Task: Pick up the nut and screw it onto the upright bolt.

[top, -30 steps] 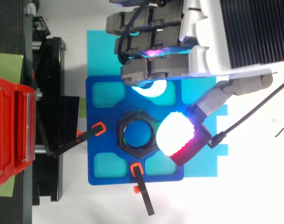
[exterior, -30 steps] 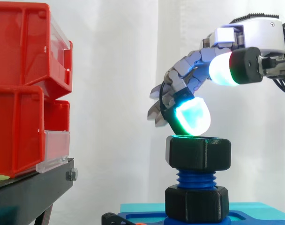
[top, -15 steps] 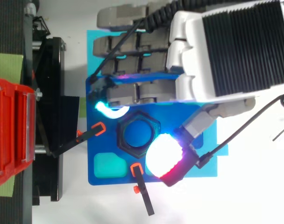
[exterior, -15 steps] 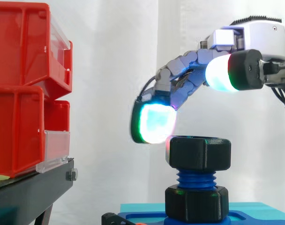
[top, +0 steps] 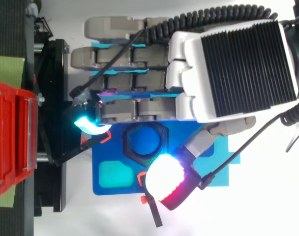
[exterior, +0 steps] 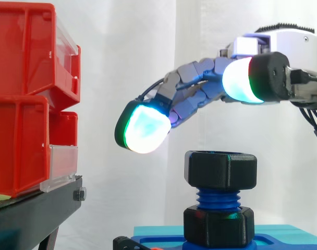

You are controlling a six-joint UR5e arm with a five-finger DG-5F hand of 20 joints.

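Hovering hand over a nut already on its bolt

Stretching leftward from the right edge of the side view, the hand is open, its fingers nearly straight and holding nothing; the glowing white-green fingertip pad hangs above and to the left of the black hexagonal nut, apart from it; the thumb's white pad sits higher, near the palm.
The nut sits on the upper end of the upright blue threaded bolt, with bare thread showing between it and a second black hexagonal collar at the bolt's foot; from above, the nut's ring lies just beside the near edge of the fingers, between them and the thumb pad, with the blue bolt end in its middle.
The bolt stands on a blue base plate with a shallow cyan pocket, laid on a cyan sheet on the white table.
Two red plastic bins with clear front lips are stacked on a black stand well to the left; their contents cannot be seen.
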